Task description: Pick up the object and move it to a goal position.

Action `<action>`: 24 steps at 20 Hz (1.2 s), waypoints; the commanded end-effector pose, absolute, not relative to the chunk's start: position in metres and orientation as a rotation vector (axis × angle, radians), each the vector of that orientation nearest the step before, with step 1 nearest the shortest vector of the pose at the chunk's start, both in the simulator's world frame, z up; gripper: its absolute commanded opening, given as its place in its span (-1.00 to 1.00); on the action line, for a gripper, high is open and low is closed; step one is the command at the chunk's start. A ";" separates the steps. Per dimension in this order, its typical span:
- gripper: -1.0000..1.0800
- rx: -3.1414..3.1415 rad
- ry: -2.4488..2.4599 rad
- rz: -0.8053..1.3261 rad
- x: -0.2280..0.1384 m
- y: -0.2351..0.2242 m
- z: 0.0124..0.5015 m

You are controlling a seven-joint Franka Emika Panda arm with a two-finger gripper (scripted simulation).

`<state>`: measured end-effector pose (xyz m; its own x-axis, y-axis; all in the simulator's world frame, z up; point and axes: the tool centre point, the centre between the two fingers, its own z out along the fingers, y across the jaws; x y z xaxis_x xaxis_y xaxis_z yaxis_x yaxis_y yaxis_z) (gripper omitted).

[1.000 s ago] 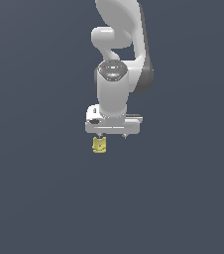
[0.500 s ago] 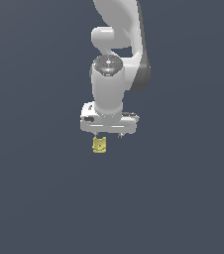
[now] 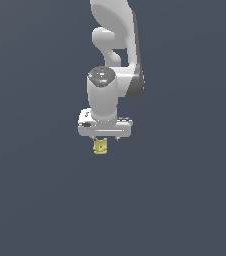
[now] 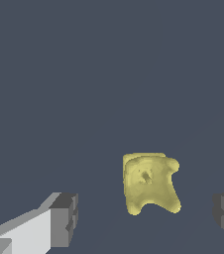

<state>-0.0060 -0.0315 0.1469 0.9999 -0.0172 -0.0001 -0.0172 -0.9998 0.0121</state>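
The object (image 3: 100, 146) is a tiny pale-yellow blocky lump with a notched top, lying on the dark grey floor just below my white gripper (image 3: 105, 138). In the wrist view the object (image 4: 149, 183) lies between my two fingers (image 4: 64, 218), nearer the far one at the frame edge, touching neither. The jaws stand wide apart and hold nothing. The fingertips are mostly hidden behind the hand in the exterior view.
The white arm (image 3: 116, 65) rises above the gripper. A plain dark grey floor (image 3: 185, 200) fills the scene; no goal marker shows.
The hand has turned about its vertical axis, so its crossbar now looks slightly narrower in view. The object has stayed in place.
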 end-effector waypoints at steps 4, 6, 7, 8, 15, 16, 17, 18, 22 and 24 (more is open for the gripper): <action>0.92 3.136 0.013 -0.001 -0.020 -0.050 0.114; 0.92 3.138 0.024 -0.001 -0.025 -0.054 0.105; 0.92 3.139 0.029 -0.001 -0.027 -0.056 0.101; 0.92 3.140 0.033 0.000 -0.028 -0.058 0.098; 0.92 3.141 0.041 -0.002 -0.033 -0.062 0.091; 0.92 3.141 0.041 -0.002 -0.033 -0.062 0.090; 0.92 3.141 0.041 -0.002 -0.033 -0.062 0.089; 0.92 3.141 0.041 -0.002 -0.033 -0.062 0.087; 0.92 3.141 0.042 -0.001 -0.034 -0.062 0.074; 0.92 3.141 0.042 -0.001 -0.034 -0.063 0.063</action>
<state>-0.0333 -0.0625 0.0710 0.9996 0.0265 0.0002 0.0265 -0.9996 0.0004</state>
